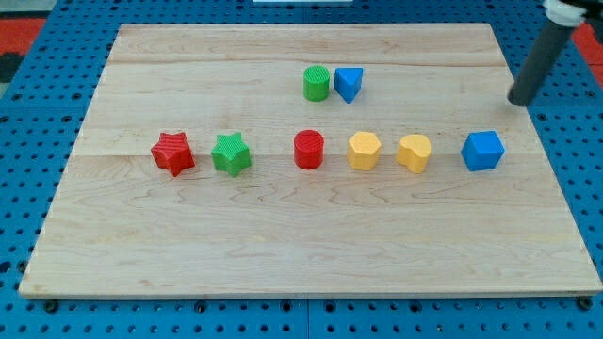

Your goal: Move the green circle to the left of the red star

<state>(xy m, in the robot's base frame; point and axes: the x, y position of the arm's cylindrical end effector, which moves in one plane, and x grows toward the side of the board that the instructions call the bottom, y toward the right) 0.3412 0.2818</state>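
Observation:
The green circle (317,83) stands near the view's top centre, with a blue triangular block (349,84) just to its right. The red star (172,153) lies at the left end of a middle row, with a green star (231,153) just to its right. My tip (519,100) is at the board's right edge, far right of the green circle and above the blue cube (482,151). The rod slants up to the view's top right corner.
The middle row continues rightward with a red circle (308,150), a yellow hexagon (364,151), a yellow heart-like block (414,153) and the blue cube. The wooden board (283,264) lies on a blue perforated table.

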